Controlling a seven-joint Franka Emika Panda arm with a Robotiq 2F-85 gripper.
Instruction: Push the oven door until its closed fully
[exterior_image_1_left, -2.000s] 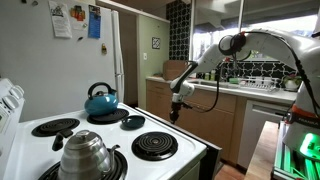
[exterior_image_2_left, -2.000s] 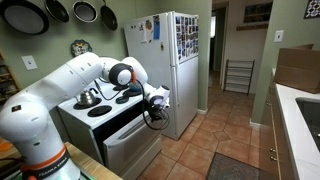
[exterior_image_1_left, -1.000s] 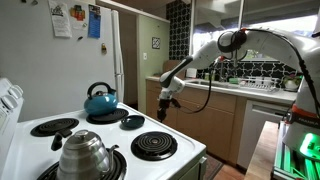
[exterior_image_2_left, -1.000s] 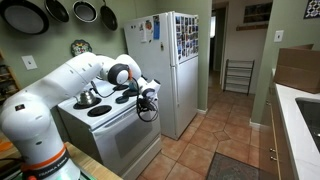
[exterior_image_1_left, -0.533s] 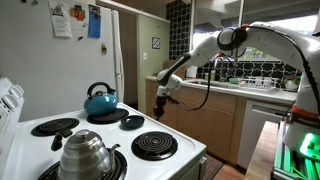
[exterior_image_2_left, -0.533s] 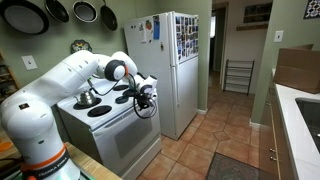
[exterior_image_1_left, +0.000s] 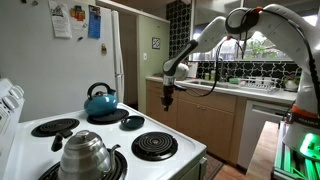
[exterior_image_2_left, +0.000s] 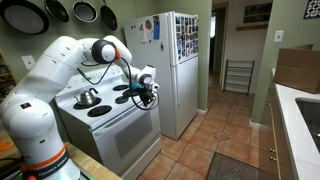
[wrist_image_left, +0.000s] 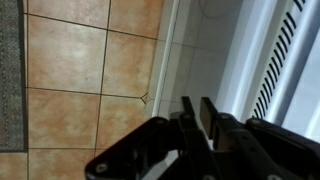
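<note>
Pans (exterior_image_2_left: 45, 12) hang on the wall, top left in an exterior view. Below them the white arm (exterior_image_2_left: 55, 80) arcs over the range (exterior_image_2_left: 100, 108). The oven door (exterior_image_2_left: 128, 140) is on the range front under the burners. It looks flush with the body with no gap showing, but the view is small, so I'm not certain. The gripper (exterior_image_2_left: 143, 92) hangs at the front right corner of the cooktop, above the door's top edge and apart from the door. The fridge (exterior_image_2_left: 172, 65) stands just right of the range, with the tile floor (exterior_image_2_left: 200, 150) beyond.

In an exterior view from the cooktop side, the steel kettle (exterior_image_1_left: 85, 152) is near the camera on the left and the blue kettle (exterior_image_1_left: 100, 100) sits farther back. The gripper (exterior_image_1_left: 167, 97) points down past the far edge of the cooktop, clear of it. The wooden cabinets (exterior_image_1_left: 215, 120) are behind it to the right.

In the wrist view, tile floor (wrist_image_left: 80, 70) fills the left and the white range front (wrist_image_left: 225, 50) runs down the right, with the vent slots (wrist_image_left: 285, 55) at the far right. I can't tell which strip there is the door. The fingers (wrist_image_left: 186, 112) come in from the bottom, pinched close together with nothing between them.
</note>
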